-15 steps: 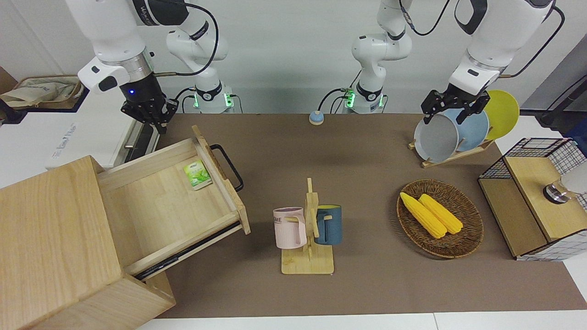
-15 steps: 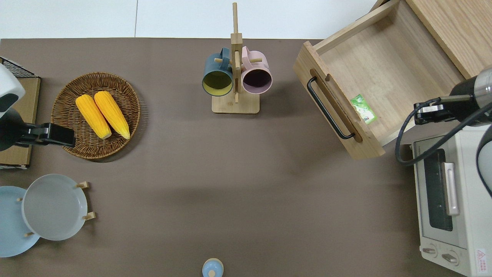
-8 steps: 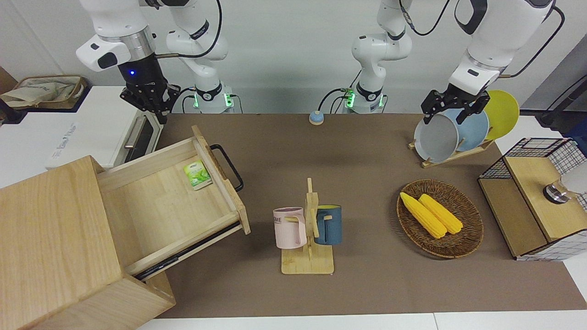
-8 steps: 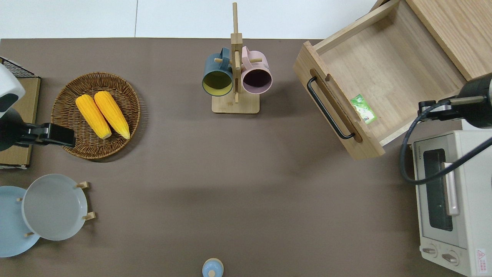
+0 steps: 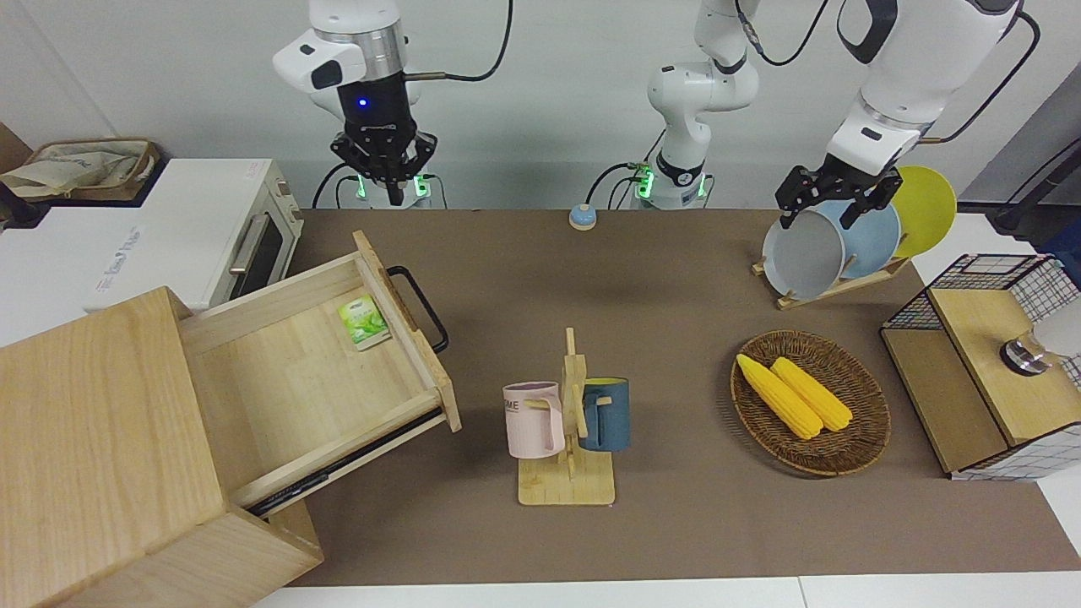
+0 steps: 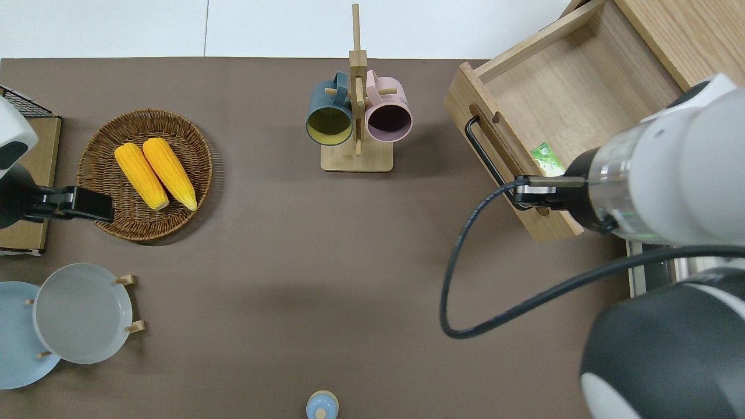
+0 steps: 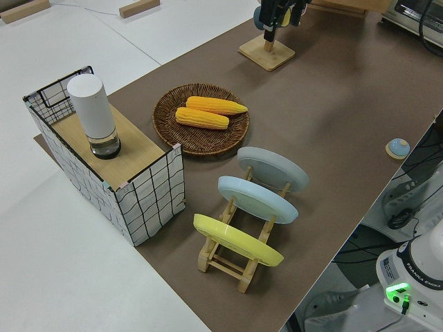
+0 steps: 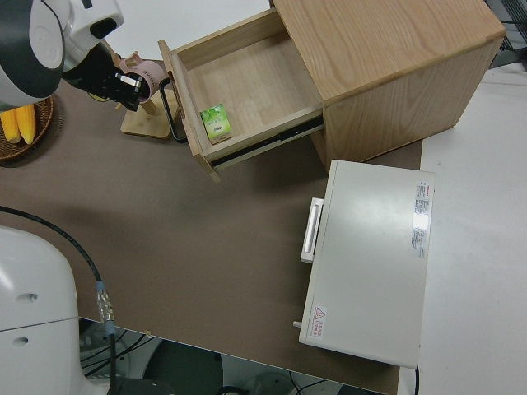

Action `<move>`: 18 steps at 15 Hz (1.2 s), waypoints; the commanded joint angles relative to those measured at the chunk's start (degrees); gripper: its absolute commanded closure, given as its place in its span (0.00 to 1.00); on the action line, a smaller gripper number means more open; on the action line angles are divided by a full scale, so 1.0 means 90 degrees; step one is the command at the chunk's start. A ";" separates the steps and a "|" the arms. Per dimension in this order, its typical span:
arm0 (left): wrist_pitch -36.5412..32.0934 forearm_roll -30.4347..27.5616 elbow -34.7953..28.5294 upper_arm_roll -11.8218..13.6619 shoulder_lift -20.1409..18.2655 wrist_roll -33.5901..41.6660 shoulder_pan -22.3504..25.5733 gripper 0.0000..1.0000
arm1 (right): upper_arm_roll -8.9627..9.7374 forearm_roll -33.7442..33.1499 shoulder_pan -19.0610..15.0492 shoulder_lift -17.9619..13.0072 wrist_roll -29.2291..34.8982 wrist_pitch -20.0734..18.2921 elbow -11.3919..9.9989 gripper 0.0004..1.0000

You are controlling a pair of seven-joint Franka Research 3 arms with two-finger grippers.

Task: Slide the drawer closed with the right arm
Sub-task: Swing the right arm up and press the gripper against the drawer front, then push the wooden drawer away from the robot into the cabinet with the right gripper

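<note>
The pale-wood drawer (image 5: 296, 371) stands pulled far out of the big cabinet (image 5: 93, 439), with its black loop handle (image 5: 418, 308) facing the table's middle. It also shows in the overhead view (image 6: 559, 99) and the right side view (image 8: 247, 82). A green packet (image 5: 364, 322) lies in it against the front panel. My right gripper (image 5: 384, 177) hangs high in the air and touches nothing. In the overhead view the right arm (image 6: 657, 174) covers the drawer's corner nearest the robots and hides the fingers. My left arm is parked.
A white toaster oven (image 5: 169, 228) stands beside the cabinet, nearer the robots. A mug rack (image 5: 567, 422) with two mugs is mid-table. A basket of corn (image 5: 809, 401), a plate rack (image 5: 844, 245) and a wire-mesh box (image 5: 988, 363) stand toward the left arm's end.
My right arm has risen and swung from over the toaster oven toward the table's middle; it now covers the drawer's front corner. The drawer and the left arm have not moved.
</note>
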 commanded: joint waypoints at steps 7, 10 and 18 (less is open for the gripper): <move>-0.0125 0.0109 0.0165 -0.0041 0.0072 0.0062 0.0024 0.01 | -0.0018 -0.0055 0.0504 0.0762 0.2715 0.0197 -0.0225 1.00; -0.0125 0.0109 0.0156 -0.0041 0.0082 0.0062 0.0024 0.01 | -0.0018 -0.0046 0.0504 0.0899 0.3136 0.0265 -0.0479 1.00; -0.0125 0.0109 0.0165 -0.0041 0.0072 0.0062 0.0024 0.01 | -0.0047 -0.0153 0.0513 0.1309 0.6043 0.1749 -0.1095 1.00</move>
